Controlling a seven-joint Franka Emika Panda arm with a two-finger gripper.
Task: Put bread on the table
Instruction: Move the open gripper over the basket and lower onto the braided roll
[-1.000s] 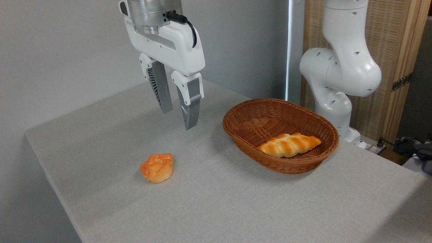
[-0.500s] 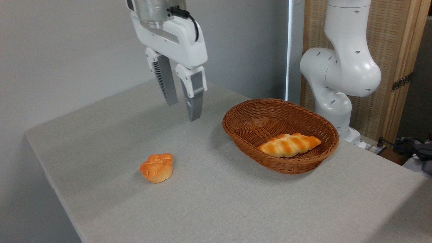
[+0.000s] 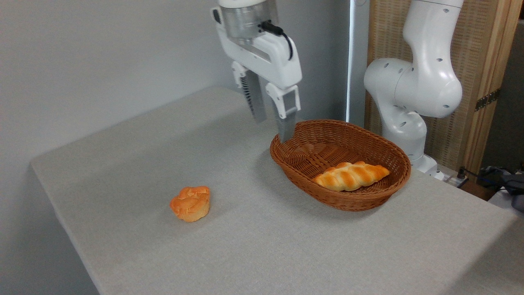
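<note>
The bread [image 3: 351,175], a long braided golden-brown loaf, lies inside the brown wicker basket [image 3: 294,157] toward its front right side. The table [image 3: 254,246] is covered in light grey woven cloth. My gripper [image 3: 273,131] hangs open and empty in the air above the basket's left rim, fingers pointing down, up and to the left of the loaf. Nothing is between its fingers.
A small round orange bun [image 3: 190,203] sits on the cloth left of the basket. The arm's white base [image 3: 409,94] stands behind the basket at the right, before a wooden panel. A grey wall runs behind the table.
My gripper has travelled right and slightly down, from above the cloth near the bun to the basket's left rim. It stays open. Bread and bun have not moved.
</note>
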